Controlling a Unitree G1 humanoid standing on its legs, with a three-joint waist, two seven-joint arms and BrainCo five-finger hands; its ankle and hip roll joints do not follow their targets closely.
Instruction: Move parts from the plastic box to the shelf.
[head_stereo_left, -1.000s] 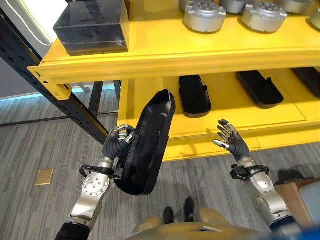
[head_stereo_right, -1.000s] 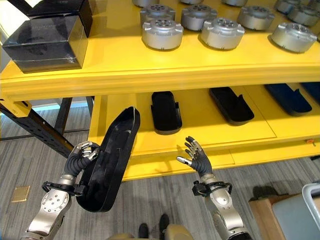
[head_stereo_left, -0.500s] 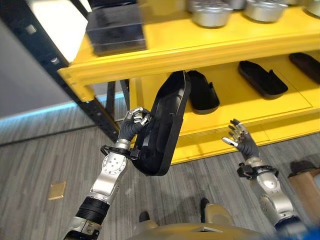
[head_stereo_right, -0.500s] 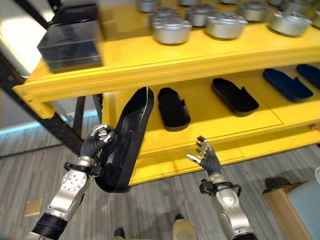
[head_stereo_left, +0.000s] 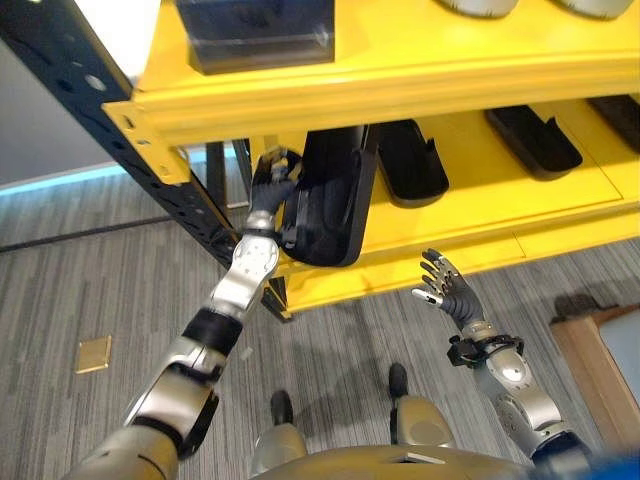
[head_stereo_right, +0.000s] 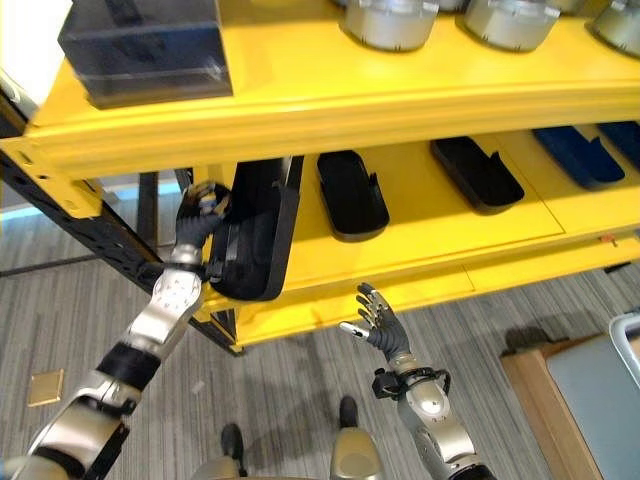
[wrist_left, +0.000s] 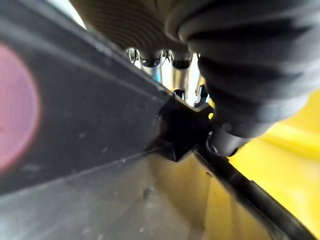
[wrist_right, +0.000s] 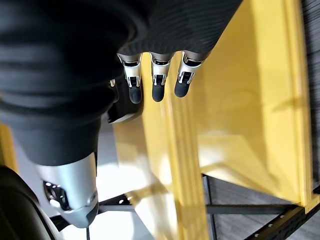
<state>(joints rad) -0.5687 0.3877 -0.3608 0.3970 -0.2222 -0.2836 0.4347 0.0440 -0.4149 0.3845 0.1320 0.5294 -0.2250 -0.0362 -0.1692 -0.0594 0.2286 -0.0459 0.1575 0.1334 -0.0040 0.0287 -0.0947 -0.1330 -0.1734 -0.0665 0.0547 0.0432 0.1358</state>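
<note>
Black shell part (head_stereo_left: 332, 195), held on edge at the lower shelf (head_stereo_left: 480, 215).
Left hand (head_stereo_left: 272, 178) fingers curl round its rim; right hand (head_stereo_left: 447, 294) spread, empty. Likely stiff, light, awkwardly long: rim grip suits.

Left arm extended up and forward; left robot hand (head_stereo_left: 272, 182) raised, fingers curled in a closed grasp. Right arm bent low; right robot hand (head_stereo_left: 448, 295) raised, fingers spread straight.

The upper end of the held black part (head_stereo_left: 330, 195) is hidden behind the yellow shelf beam (head_stereo_left: 400, 85). Round metal parts (head_stereo_right: 390, 18) and the dark box (head_stereo_right: 140, 45) are cut off by the top edge. The wooden-rimmed object (head_stereo_left: 600, 370) is cut off at the right edge.
</note>
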